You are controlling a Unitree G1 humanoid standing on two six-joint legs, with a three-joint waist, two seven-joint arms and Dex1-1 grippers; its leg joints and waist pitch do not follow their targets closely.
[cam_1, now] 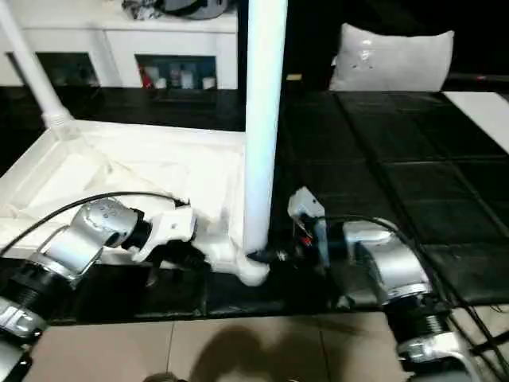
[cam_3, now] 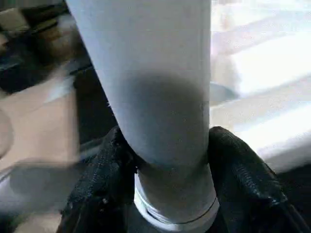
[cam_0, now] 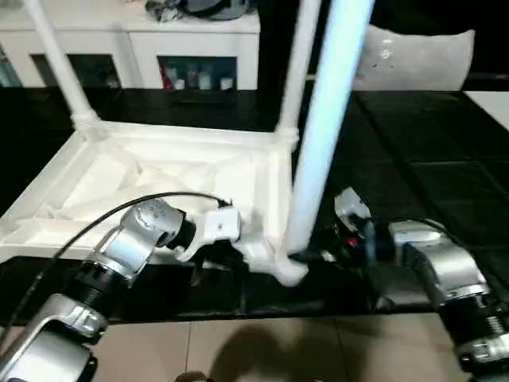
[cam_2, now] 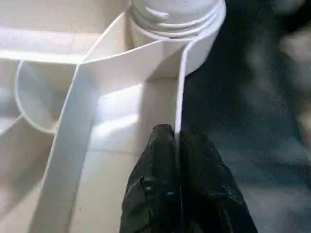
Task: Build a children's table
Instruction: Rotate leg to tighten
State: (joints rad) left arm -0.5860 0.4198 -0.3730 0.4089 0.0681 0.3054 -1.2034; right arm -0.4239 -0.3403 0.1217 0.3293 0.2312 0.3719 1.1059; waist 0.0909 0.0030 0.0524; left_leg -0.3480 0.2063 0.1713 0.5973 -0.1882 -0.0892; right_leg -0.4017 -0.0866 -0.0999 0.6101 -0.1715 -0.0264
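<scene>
In the left eye view, the white plastic tabletop (cam_0: 151,187) lies upside down on a dark tiled surface (cam_0: 413,167), its underside ribbed with thin diagonal walls inside a raised rim. Three smooth white tube legs stand from its corner sockets: the far left leg (cam_0: 60,64), the far right leg (cam_0: 298,68) and the near leg (cam_0: 326,135), all cut off by the top edge. The left gripper (cam_0: 231,256) sits at the near rim beside the near corner socket (cam_0: 282,267); the right gripper (cam_0: 306,256) meets the near leg's base from the other side. Both fingers are small and dark here, hard to read. Behind stands a white cabinet (cam_0: 131,44) with glass doors.

The right eye view shows the same scene, plus a pale cushion (cam_1: 390,60) at the back.

In the left wrist view, two black textured fingers (cam_2: 155,184) are pinched nearly together on the thin upright rim wall of the tabletop, just short of the round socket with its ridged collar.

In the right wrist view, two black pebbled fingers (cam_3: 248,174) stand half apart, clasping the near leg's round tube on both sides just above its ringed foot.
</scene>
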